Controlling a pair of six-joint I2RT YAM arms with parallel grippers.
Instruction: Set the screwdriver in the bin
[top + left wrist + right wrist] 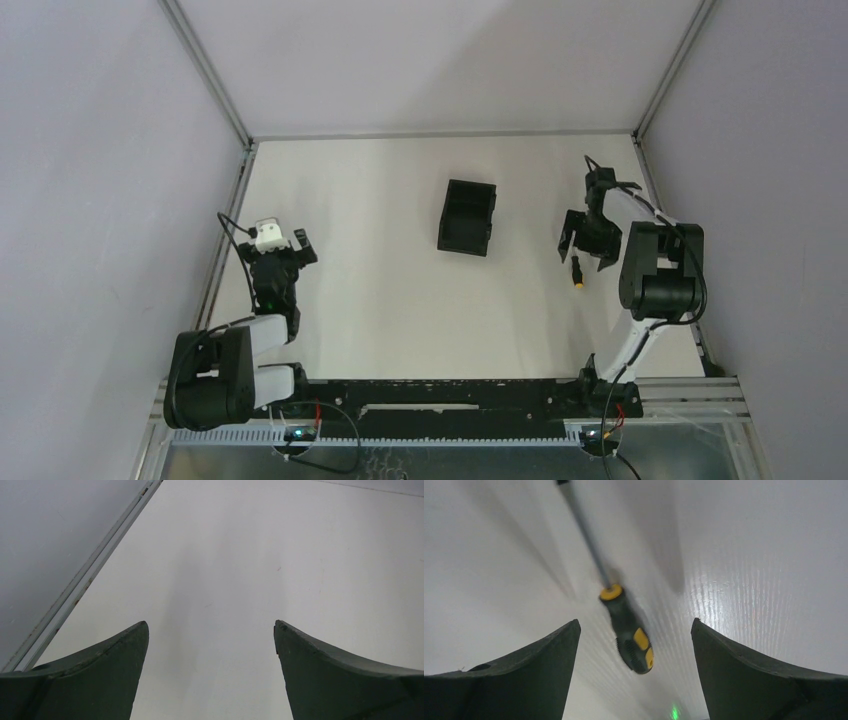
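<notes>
The screwdriver (626, 630) lies on the white table, black handle with yellow patches toward the camera, thin shaft running away to the upper left. In the top view only its yellow-tipped handle end (578, 276) shows below my right gripper (588, 245). My right gripper (634, 625) is open, hanging just above the handle, one finger to each side, not touching it. The black bin (467, 217) stands open-topped at the table's middle, left of the right gripper. My left gripper (285, 250) is open and empty over bare table at the left (211, 625).
A metal frame rail (80, 582) runs along the table's left edge, close to the left gripper. Grey walls enclose the table on three sides. The right arm's elbow (660, 270) stands near the right edge.
</notes>
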